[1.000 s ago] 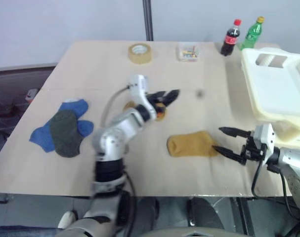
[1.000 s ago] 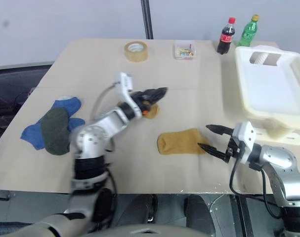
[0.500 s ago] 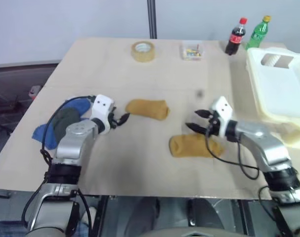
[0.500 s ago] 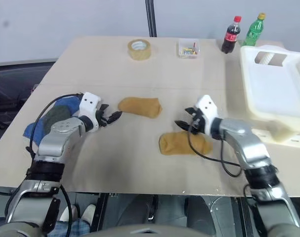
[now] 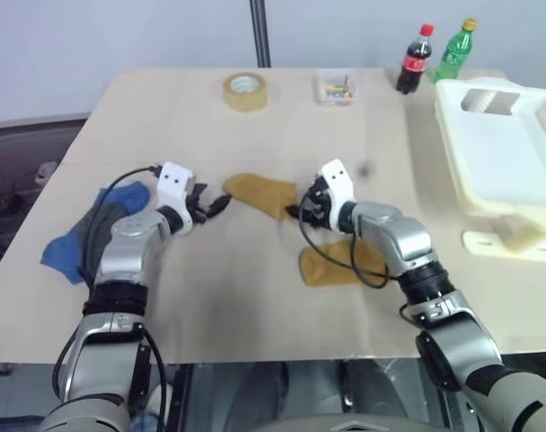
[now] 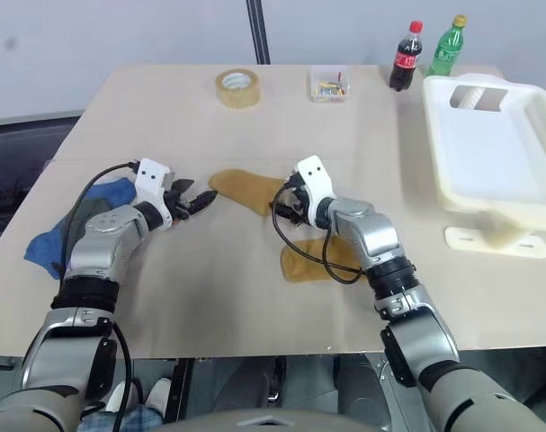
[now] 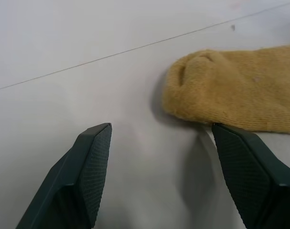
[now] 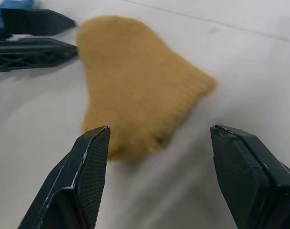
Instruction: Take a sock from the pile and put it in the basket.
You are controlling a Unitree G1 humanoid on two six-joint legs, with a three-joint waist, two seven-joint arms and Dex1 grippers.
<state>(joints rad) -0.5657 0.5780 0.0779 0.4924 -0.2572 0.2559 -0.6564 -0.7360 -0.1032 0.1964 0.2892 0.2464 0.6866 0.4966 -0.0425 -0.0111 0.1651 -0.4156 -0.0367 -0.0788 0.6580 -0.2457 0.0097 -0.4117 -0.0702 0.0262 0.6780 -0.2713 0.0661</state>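
Now both pincers, left (image 5: 220, 203) and right (image 5: 295, 212), flank mustard sock (image 5: 259, 192), spread

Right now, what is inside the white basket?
The basket shows a bare white floor; no sock lies in it. The strip just behind its near wall is hidden. Two mustard socks lie on the table.

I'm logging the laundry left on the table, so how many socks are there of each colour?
Mustard-yellow socks: 2, one between the grippers, one nearer the table's front edge
Blue socks: 2
Dark grey socks: 1
Total: 5
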